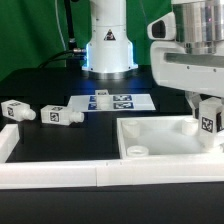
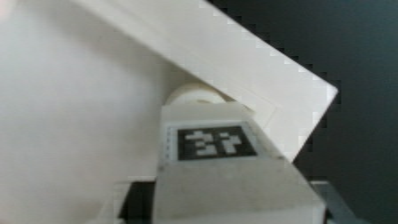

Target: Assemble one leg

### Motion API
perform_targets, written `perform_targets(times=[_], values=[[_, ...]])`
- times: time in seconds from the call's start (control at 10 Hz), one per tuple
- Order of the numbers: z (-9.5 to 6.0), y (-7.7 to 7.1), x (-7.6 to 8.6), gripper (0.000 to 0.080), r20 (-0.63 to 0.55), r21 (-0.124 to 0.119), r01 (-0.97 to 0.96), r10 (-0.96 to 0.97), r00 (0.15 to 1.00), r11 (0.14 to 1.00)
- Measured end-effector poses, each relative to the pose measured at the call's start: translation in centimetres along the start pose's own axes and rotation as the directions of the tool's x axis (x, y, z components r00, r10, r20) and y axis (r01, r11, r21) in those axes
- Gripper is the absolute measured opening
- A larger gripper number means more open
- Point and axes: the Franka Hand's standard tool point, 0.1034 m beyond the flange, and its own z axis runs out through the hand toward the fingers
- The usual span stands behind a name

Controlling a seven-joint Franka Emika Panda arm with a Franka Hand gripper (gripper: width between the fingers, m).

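Note:
My gripper (image 1: 209, 112) is shut on a leg (image 1: 209, 119), a short white block with a black-and-white tag, and holds it upright over the near right corner of the wide white tray-like piece (image 1: 160, 150). In the wrist view the held leg (image 2: 217, 150) fills the space between my fingers, its tagged face up, its tip at a round socket (image 2: 196, 97) by the tray's corner wall. Two more legs (image 1: 17, 111) (image 1: 61, 116) lie on the black table at the exterior view's left.
The marker board (image 1: 115, 101) lies flat behind the tray near the arm's base (image 1: 108, 50). A white border rail (image 1: 100, 176) runs along the table's front and left edge. The tray has a round socket (image 1: 136, 151) at its near left corner.

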Motion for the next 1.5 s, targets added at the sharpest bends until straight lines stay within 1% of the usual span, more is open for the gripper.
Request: perform_targets(times=[0.1,0.2,0.3,0.4,0.5,0.6,0.7,0.8,0.9,1.2,1.3,1.4,1.5], values=[[0.1,0.0,-0.4,0.0289,-0.002,0.000,-0.125,0.125,0.992,0.992],[0.2,-0.1,-0.8,0.0289,-0.004,0.004,-0.190,0.190,0.982,0.982],[0.2,-0.1,-0.8,0.0289,-0.008,0.008,-0.226,0.226,0.974,0.974],[0.2,-0.1,-0.7,0.0289,-0.009,0.008,-0.208,0.208,0.978,0.978],[0.2,-0.1,-0.7,0.0380,-0.011,0.008,-0.127,0.127,0.992,0.992],[0.2,-0.2,-0.6,0.0532,-0.013,0.008,-0.003,0.003,1.000,1.000],[-0.1,-0.3,0.0,0.0622,-0.019,0.014,0.196,-0.196,0.980,0.981],[-0.6,-0.4,0.1,0.0622,-0.029,0.008,0.376,-0.375,0.926,0.927],[-0.9,-0.5,-0.3,0.0641,-0.038,0.001,0.459,-0.459,0.888,0.888],[-0.7,-0.4,0.1,0.0649,-0.036,-0.009,0.603,-0.602,0.797,0.798],[-0.7,-0.3,0.5,0.0649,-0.039,-0.033,0.750,-0.750,0.660,0.661],[-1.0,-0.5,1.0,0.0649,-0.044,-0.057,0.838,-0.840,0.541,0.543],[-1.0,-0.6,1.1,0.0649,-0.054,-0.055,0.843,-0.845,0.532,0.534]])
